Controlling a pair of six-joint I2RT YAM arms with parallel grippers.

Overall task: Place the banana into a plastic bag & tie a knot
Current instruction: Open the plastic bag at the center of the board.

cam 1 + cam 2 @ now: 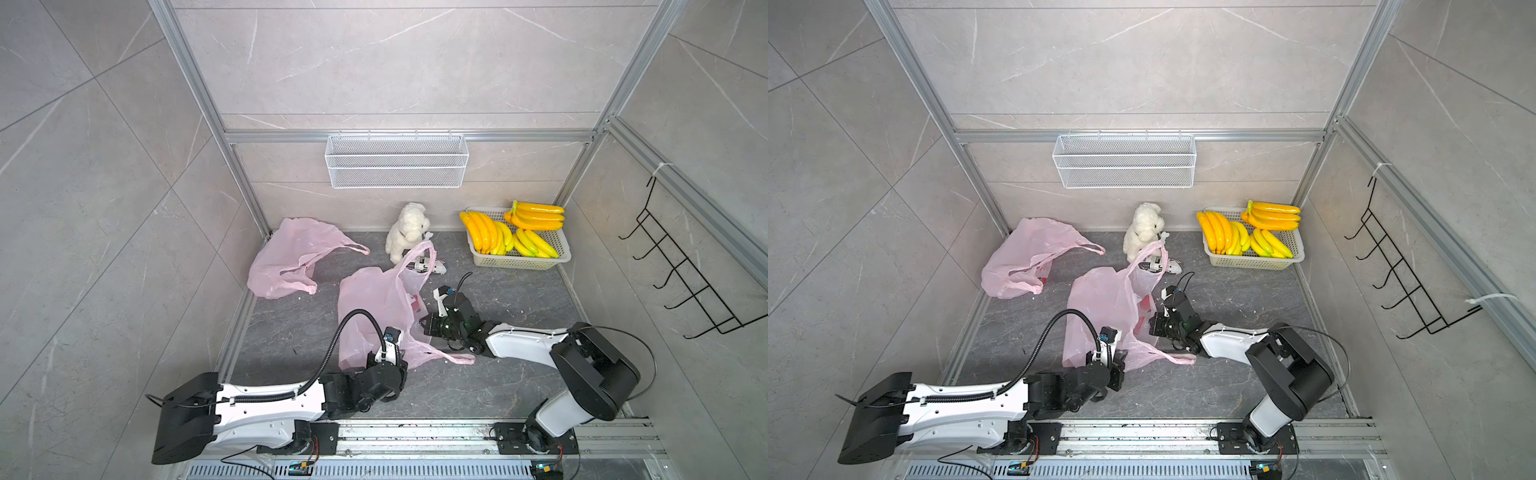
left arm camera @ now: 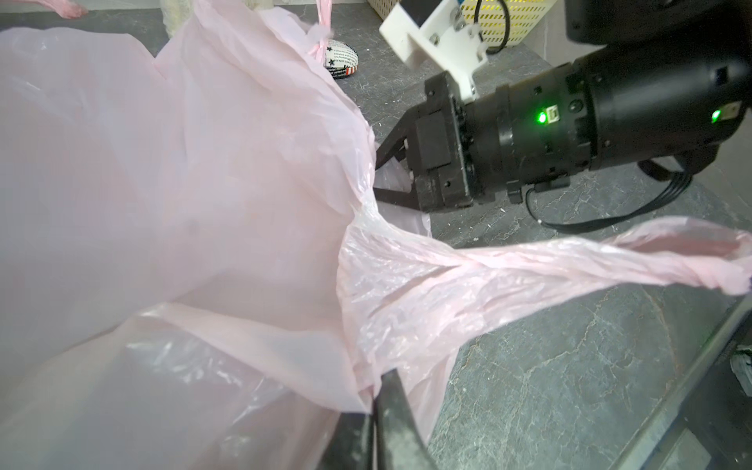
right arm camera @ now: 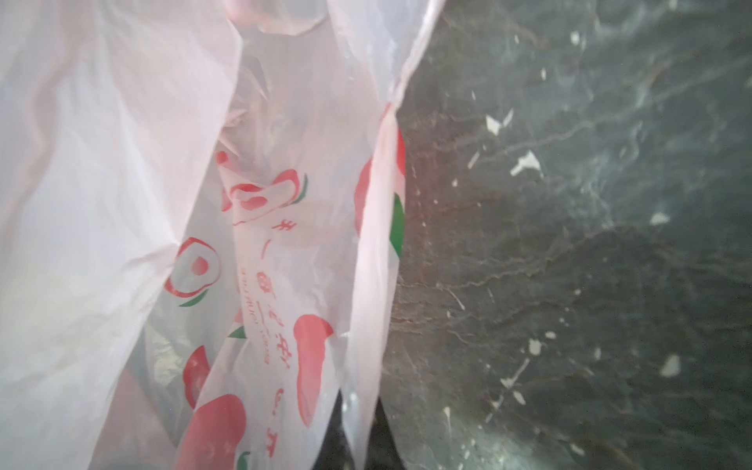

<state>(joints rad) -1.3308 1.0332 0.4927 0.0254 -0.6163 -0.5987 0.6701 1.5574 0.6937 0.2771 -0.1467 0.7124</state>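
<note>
Left gripper [image 2: 376, 403]: fingers nearly together with only a slit between them, and bunched film of the pink bag [image 1: 365, 303] caught at the tips. Right gripper [image 2: 376, 177]: fingers clenched on the same bag's edge, on the side facing the right arm. In the right wrist view the film runs between them.

The bag hangs slack between the two grips, with red and green print [image 3: 252, 195] showing on its film. One handle [image 1: 463, 360] trails on the dark floor [image 1: 519, 299] near the right wrist. The other handle [image 2: 323, 16] stands up just beside the toy dog [image 1: 407, 230].

Bananas [image 1: 515, 235] lie in bunches in the basket [image 1: 519, 262] in the far right corner, well apart from the bag. A second bag [image 1: 286, 257] lies crumpled by the left wall.
</note>
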